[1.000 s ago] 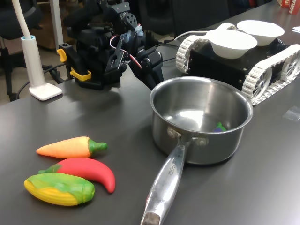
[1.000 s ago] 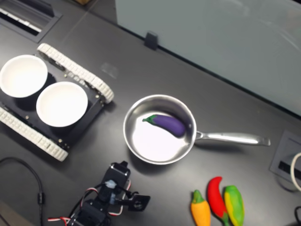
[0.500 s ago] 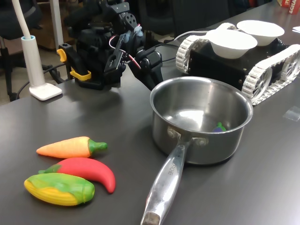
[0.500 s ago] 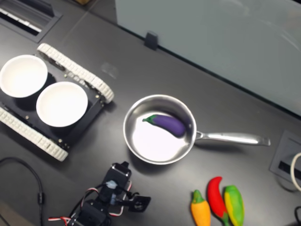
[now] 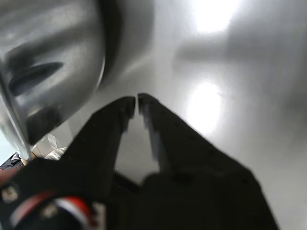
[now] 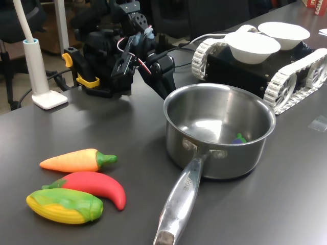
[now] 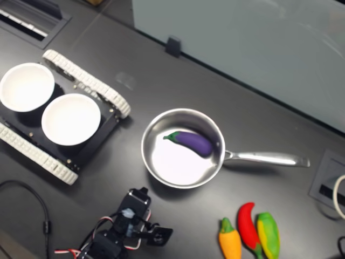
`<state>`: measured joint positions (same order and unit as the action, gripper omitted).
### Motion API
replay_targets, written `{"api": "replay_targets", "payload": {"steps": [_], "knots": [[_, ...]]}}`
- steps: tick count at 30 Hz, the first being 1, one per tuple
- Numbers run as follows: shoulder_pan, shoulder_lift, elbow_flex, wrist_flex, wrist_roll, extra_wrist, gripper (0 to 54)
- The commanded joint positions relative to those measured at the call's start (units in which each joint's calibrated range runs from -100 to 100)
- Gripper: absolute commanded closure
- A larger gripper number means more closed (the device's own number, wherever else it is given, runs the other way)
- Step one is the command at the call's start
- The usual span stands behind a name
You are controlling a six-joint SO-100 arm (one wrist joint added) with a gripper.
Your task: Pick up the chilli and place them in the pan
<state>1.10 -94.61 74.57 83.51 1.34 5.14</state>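
fingers: nearly closed, only a slim gap between the tips, holding nothing, beside the pan's outer wall
chilli: lying on the surface between carrot and corn
pan: holds a purple eggplant

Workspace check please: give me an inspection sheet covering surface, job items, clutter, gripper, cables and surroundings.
Surface: dark table, bare between items.
Chilli: lying between carrot and corn, touching the corn; not yet picked.
Pan: upright, its handle pointing to the second exterior view's right; purple eggplant inside.
Clutter: tracked vehicle carrying two white bowls.
Gripper: empty, tips nearly touching, low beside the pan's outer wall.
Cables: red and white wires on the arm; black cable on the table.
Surroundings: white lamp base; floor box.
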Motion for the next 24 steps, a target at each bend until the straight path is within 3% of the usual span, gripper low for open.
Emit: {"api": "replay_targets", "payload": {"steps": [1, 11, 24], "knots": [[0.62, -0.83, -7.01, 2.25, 0.24, -0.1, 53.6], [-0.64, -0.83, -13.37, 6.6, 1.07, -0.1, 53.6], [3.37, -0.92, -21.37, 9.75, 4.59, -0.1, 53.3]]}}
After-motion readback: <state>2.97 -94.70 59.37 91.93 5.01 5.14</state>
